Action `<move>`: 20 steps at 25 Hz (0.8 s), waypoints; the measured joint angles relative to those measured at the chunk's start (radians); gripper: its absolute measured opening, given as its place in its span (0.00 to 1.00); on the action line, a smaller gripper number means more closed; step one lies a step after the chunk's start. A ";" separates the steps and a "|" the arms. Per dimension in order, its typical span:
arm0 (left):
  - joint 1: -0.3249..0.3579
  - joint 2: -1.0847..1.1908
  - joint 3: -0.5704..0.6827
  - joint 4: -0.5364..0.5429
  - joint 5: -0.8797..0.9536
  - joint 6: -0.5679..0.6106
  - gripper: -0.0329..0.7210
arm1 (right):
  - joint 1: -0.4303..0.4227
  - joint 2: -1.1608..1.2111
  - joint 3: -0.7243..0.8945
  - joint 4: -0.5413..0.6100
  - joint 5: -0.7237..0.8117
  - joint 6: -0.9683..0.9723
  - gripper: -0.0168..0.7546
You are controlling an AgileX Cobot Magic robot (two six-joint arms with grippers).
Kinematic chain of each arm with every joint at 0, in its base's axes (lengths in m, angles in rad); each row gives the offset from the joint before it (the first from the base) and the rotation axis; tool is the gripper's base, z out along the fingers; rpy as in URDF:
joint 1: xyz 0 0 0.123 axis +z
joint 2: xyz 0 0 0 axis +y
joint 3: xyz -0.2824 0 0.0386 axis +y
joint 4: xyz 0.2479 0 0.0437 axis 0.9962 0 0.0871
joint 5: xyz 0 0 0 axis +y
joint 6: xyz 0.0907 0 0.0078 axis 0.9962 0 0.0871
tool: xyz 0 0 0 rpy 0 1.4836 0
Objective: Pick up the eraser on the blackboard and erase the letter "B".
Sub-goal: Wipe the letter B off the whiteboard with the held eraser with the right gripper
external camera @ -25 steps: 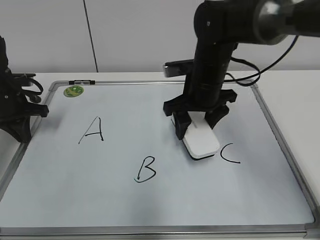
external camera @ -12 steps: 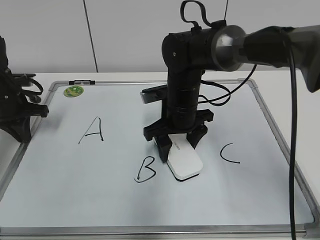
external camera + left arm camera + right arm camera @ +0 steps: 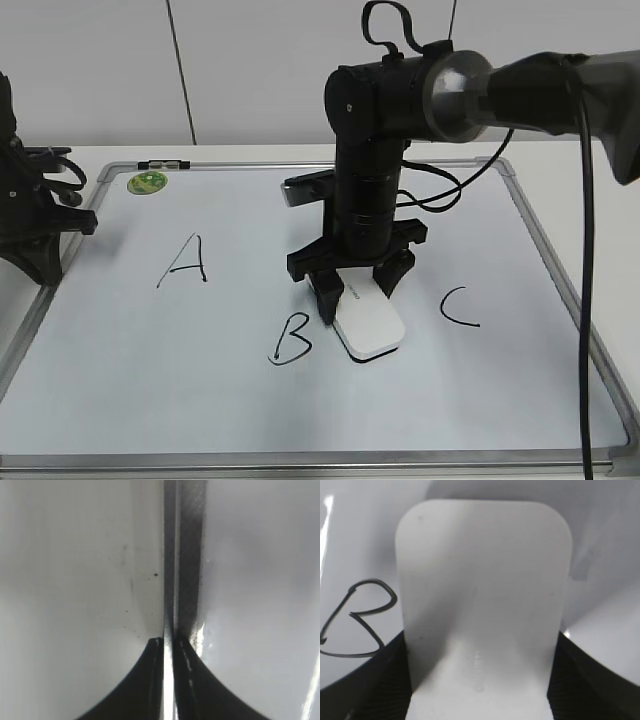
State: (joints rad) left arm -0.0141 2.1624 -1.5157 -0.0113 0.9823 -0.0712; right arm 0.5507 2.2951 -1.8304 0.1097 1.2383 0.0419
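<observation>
1. I see my right gripper (image 3: pixel 350 290) pinching the eraser (image 3: pixel 369 325) between its two black fingers (image 3: pixel 580 680), one on each long side of the white block.
2. In the right wrist view the eraser (image 3: pixel 482 605) fills most of the picture, its rounded far end pointing away from the wrist.
3. The eraser sits on the blackboard (image 3: pixel 150 400), just right of the letter "B" (image 3: pixel 291 339); I cannot tell whether its edge touches the ink.
4. The letter "B" (image 3: pixel 360 617) reads whole and dark beside the eraser's left edge in the wrist picture.
5. Outward from there, the letter "C" (image 3: pixel 460 306) lies to the right of the eraser and the letter "A" (image 3: pixel 185 260) well off to the left.
6. A small green sticker (image 3: pixel 147 182) sits near the board's far left corner.
7. My left gripper (image 3: pixel 169 645) is pressed together, its tips over the board's metal frame (image 3: pixel 185 555) at the left edge.
</observation>
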 joint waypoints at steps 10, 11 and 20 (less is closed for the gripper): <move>0.000 0.000 0.000 0.000 0.000 0.000 0.08 | 0.000 0.000 0.000 0.013 0.002 0.002 0.70; 0.000 0.000 0.000 0.000 0.000 0.000 0.08 | 0.000 0.000 0.000 0.015 0.002 0.002 0.70; 0.000 0.000 0.000 -0.001 0.000 0.000 0.08 | 0.044 0.000 0.000 0.015 -0.002 0.002 0.70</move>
State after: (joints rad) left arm -0.0141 2.1624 -1.5157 -0.0120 0.9823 -0.0712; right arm 0.5947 2.2951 -1.8304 0.1246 1.2368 0.0437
